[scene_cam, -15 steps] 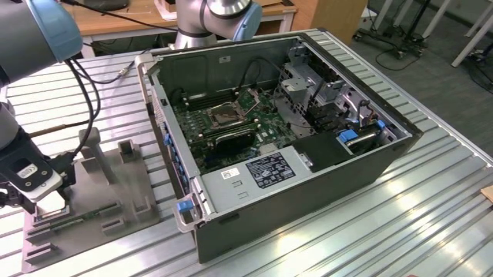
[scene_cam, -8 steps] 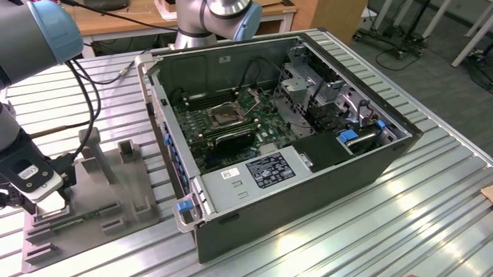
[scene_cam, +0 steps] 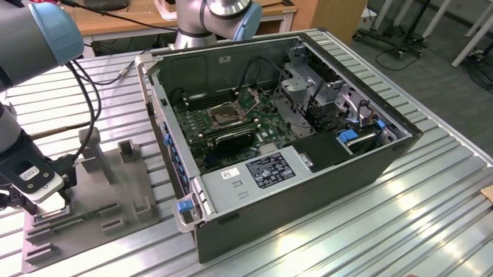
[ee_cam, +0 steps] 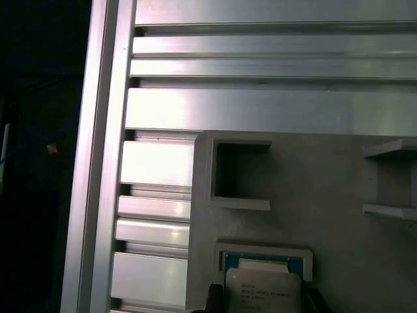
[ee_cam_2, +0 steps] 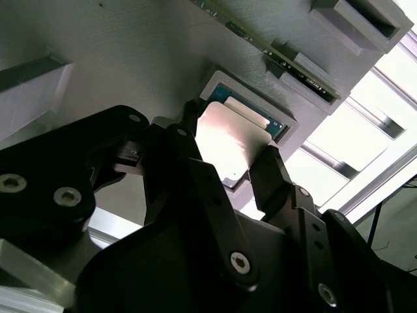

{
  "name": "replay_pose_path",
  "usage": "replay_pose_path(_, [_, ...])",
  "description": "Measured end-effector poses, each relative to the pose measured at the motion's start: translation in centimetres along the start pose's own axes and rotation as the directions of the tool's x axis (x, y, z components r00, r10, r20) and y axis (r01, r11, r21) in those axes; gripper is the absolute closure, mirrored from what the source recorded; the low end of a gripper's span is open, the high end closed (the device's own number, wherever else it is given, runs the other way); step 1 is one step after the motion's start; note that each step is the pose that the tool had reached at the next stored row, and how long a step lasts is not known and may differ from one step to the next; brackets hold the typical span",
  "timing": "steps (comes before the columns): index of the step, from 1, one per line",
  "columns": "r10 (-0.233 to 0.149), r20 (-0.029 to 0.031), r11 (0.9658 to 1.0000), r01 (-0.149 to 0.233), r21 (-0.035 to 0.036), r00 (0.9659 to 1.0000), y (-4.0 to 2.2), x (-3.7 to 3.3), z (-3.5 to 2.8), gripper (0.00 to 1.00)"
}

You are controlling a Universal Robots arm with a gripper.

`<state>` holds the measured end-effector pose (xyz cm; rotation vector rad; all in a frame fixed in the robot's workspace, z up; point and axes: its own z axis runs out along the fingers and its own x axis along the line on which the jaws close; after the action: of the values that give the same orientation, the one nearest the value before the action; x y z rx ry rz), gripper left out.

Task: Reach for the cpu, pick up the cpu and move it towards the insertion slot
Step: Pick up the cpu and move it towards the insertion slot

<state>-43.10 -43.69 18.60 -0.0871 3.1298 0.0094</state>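
Pincer [ee_cam_2: 226,139] is down over the flat grey plastic fixture [scene_cam: 131,190], which sits on the ribbed aluminium worktop [scene_cam: 400,231] at the exterior view's left. Small square silver-faced cpu [ee_cam_2: 231,143] lies seated in the fixture's shallow square recess, also seen in the first wrist view [ee_cam: 264,290]. Pincer is part open, black fingers [ee_cam_2: 264,166] straddling the chip, one at each opposite edge. Can't tell if they touch it. Nothing lifted. Metal-framed square insertion slot [scene_cam: 226,115] sits on the green board inside the open black computer case [scene_cam: 308,190], well apart from the chip.
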Motion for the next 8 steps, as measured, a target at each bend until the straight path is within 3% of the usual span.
replay_pose_path(8, [0.000,-0.0001,1.0000,0.000,0.0000,1.0000,0.00,0.03,0.04,0.41])
